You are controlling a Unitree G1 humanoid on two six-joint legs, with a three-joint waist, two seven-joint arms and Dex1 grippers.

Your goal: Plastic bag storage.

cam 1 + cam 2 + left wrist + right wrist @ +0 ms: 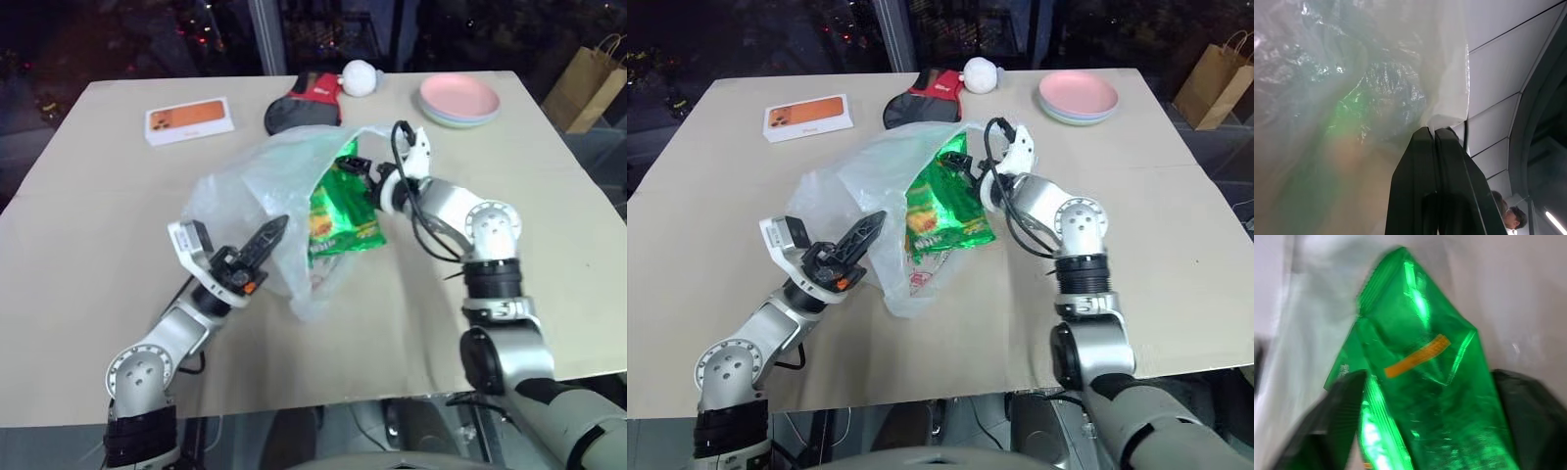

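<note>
While the left gripper [277,228], fingers pinched on the thin translucent white plastic bag [257,186], holds its mouth up, the right gripper [1425,421], fingers spread wide, flanks the shiny green snack packet [1420,382]; judged step: loading; next, withdraw clear of the bag.

Both arms up at the plastic bag [260,181], one on each side.

The left arm rises from the bag's near left side, elbow bent, wrist tilted upward; the left gripper [277,229] has its two black fingers pressed together, pinching the bag's edge at its near rim. The right arm reaches in from the bag's right side, forearm angled toward its mouth; the right gripper [1425,406] stands with its fingers spread wide, just inside the bag's opening.
</note>
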